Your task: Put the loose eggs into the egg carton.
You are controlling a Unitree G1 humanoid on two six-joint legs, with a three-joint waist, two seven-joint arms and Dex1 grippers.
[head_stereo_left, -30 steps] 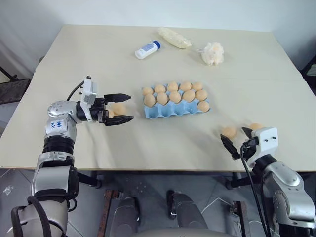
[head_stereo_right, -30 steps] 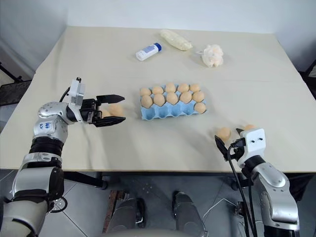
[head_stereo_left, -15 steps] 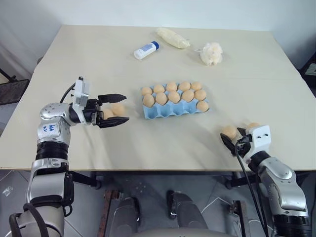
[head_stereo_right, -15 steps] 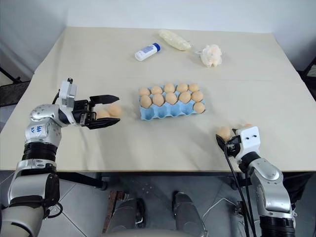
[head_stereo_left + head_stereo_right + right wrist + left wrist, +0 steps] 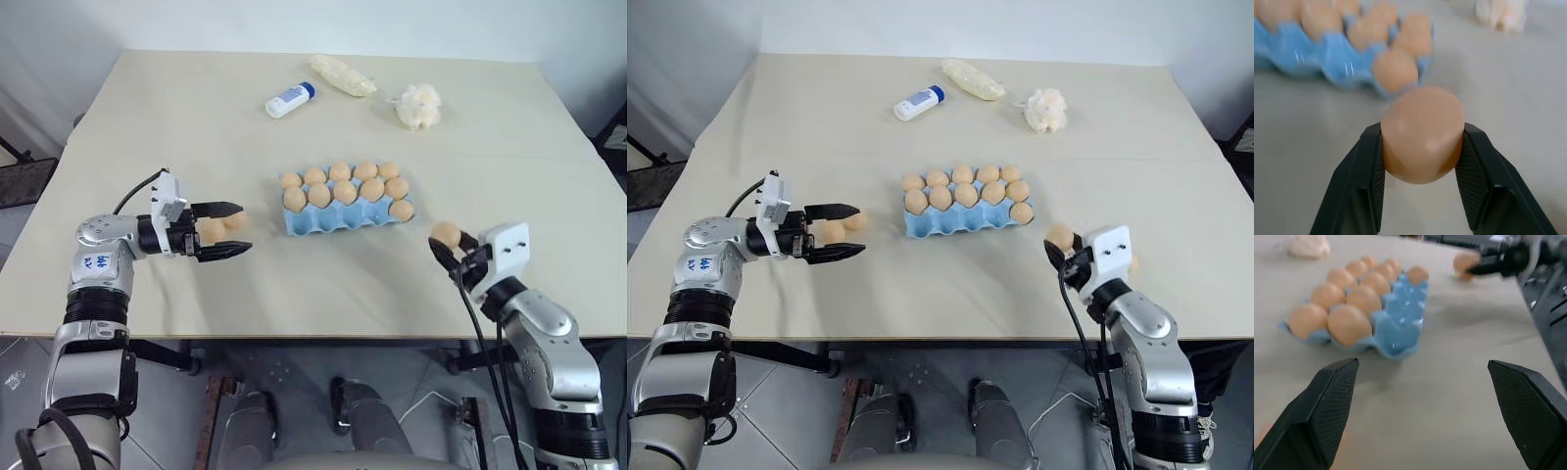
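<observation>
The right gripper is held level above the desk near its front edge, clamped on one of the loose eggs, which is lifted clear of the surface. Bare desk lies between it and the egg carton, just ahead and to its left, whose nearest row of cups is seen unfilled except for its right-end cup. The left gripper is held level, pointing right, spread wide around two more eggs lying on the desk. Open surface separates it from the carton's left end. Further beyond, a white bottle and a white wad are seen near the far edge.
</observation>
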